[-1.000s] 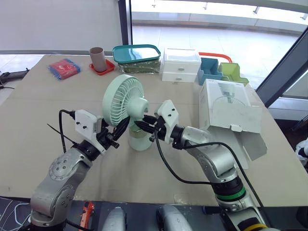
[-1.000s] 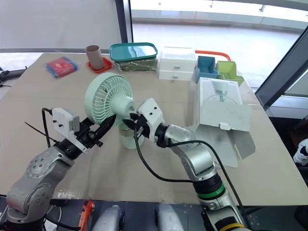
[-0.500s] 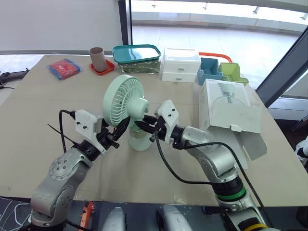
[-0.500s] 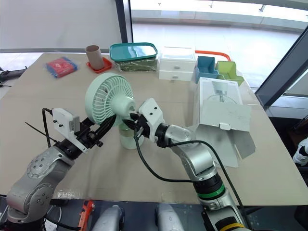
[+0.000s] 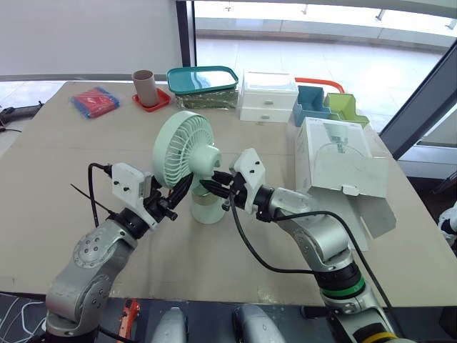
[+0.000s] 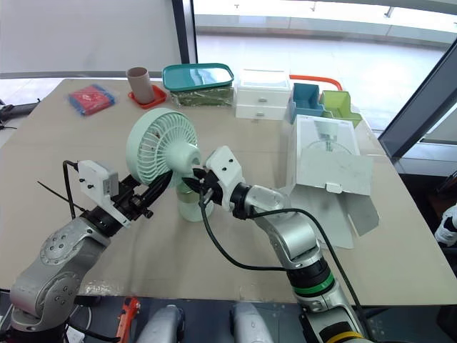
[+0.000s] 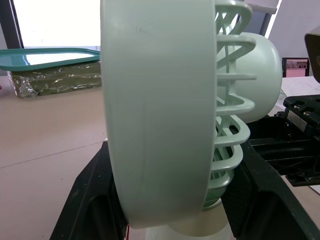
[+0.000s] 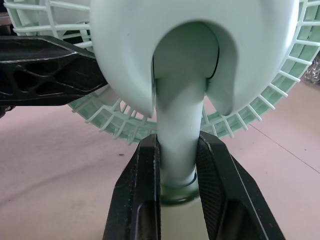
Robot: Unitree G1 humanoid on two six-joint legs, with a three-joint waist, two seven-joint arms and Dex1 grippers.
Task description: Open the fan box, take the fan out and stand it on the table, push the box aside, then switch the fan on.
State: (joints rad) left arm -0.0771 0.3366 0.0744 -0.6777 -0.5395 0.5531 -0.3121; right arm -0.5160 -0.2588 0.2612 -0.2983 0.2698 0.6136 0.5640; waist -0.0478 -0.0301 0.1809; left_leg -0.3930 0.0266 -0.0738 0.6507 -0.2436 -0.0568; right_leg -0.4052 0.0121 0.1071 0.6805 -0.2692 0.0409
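**Fan upright on the tabletop, both claws on it, switch step ahead**

Starting at your far left, a red packet and a brown cup sit at the back of the tabletop, well clear of the work.

Your left claw reaches in from the left and is clenched on the fan. In the left wrist view its black fingers straddle the round guard, one on each face.

The mint-green fan stands at the middle of the tabletop, its base down on the surface and its head upright.

Your right claw comes in from the other side and grasps the fan as well. In the right wrist view its fingers pinch the thin stem just under the motor housing.

Further right, the white fan box lies open with its flap hanging toward you, near the tabletop's right edge and apart from the fan.

By the look of it, you have the fan out and standing, and the box seems already out of the way. That leaves the switch. These views do not show where the button sits, so find it before you commit.

Judging from this grip, you will want one claw to steady the fan while the other lets go and presses. Press gently, because the base looks small and a hard sideways push could tip the fan.
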